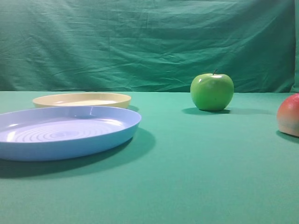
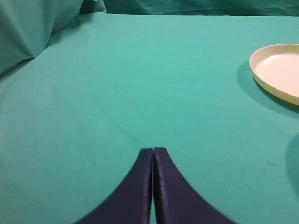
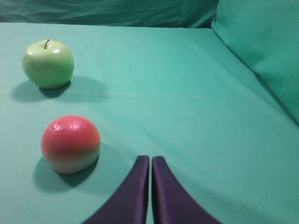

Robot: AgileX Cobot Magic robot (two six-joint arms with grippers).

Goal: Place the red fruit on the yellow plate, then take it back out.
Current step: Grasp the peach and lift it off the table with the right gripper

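The red fruit point(image 3: 70, 143), red on top and pale below, rests on the green cloth; in the exterior view only part of the red fruit point(image 1: 289, 115) shows at the right edge. My right gripper point(image 3: 150, 158) is shut and empty, to the right of the fruit and apart from it. The yellow plate point(image 1: 81, 100) lies at the back left, empty, and the yellow plate point(image 2: 278, 71) also shows at the right of the left wrist view. My left gripper point(image 2: 153, 150) is shut with nothing in it, over bare cloth left of the plate. Neither gripper appears in the exterior view.
A large light blue plate point(image 1: 70, 132) sits in front of the yellow one at the left. A glossy green apple point(image 1: 212, 91) with a stem stands behind the fruit, also seen as the green apple point(image 3: 48, 64). Green cloth backdrop point(image 1: 149, 42) rises behind the table.
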